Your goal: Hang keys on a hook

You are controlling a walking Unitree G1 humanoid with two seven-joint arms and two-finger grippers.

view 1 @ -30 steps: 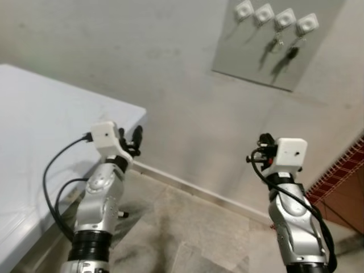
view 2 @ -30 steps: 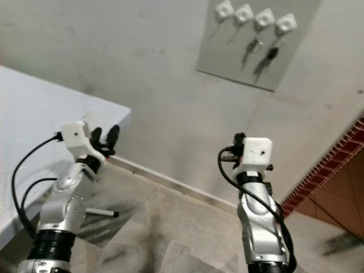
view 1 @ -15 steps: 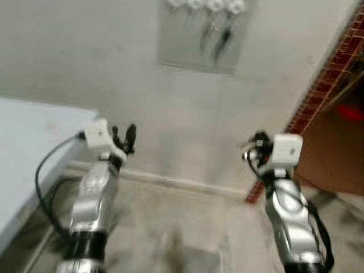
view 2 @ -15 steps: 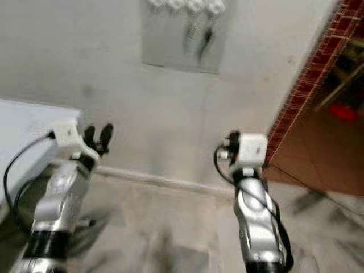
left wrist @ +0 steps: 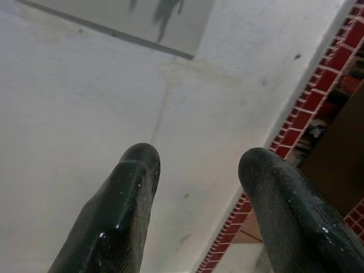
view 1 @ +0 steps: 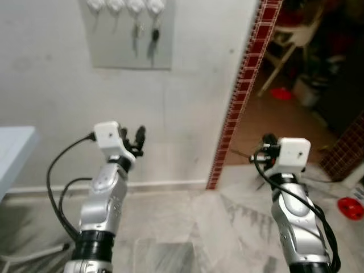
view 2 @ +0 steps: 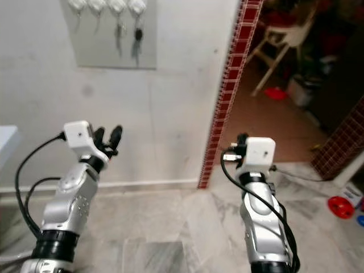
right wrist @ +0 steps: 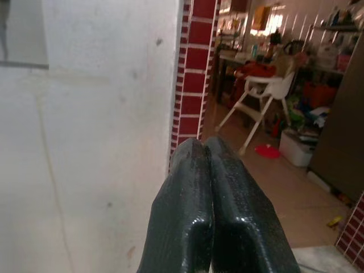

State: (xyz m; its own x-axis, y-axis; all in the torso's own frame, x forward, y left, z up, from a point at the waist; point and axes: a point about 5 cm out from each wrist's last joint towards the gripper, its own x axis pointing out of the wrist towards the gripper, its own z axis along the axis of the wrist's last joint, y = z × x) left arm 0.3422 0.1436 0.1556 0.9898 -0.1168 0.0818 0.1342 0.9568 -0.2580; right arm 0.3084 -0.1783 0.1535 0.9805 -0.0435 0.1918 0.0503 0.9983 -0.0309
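Note:
A grey panel (view 1: pixel 126 42) on the white wall carries a row of white hooks (view 1: pixel 135 5) at the upper left. Two bunches of keys (view 1: pixel 154 35) hang from the two rightmost hooks; their shadows also appear in the left wrist view. My left gripper (view 1: pixel 132 138) is raised well below the panel, open, with nothing between its fingers (left wrist: pixel 133 170). My right gripper (right wrist: pixel 205 145) is held up at the right, facing the wall's corner, shut and empty.
A strip of red tiles (view 1: pixel 244 96) edges the wall's corner, and beyond it a doorway opens onto a room with a white high chair (view 1: pixel 293 40) and red things on the floor (view 1: pixel 281 92). A white table corner (view 1: pixel 14 151) is at far left.
The whole view has swung to the right: the panel with the hooks now sits at upper left, the table has nearly left the picture, and the doorway has come in. Both arms have moved slightly.

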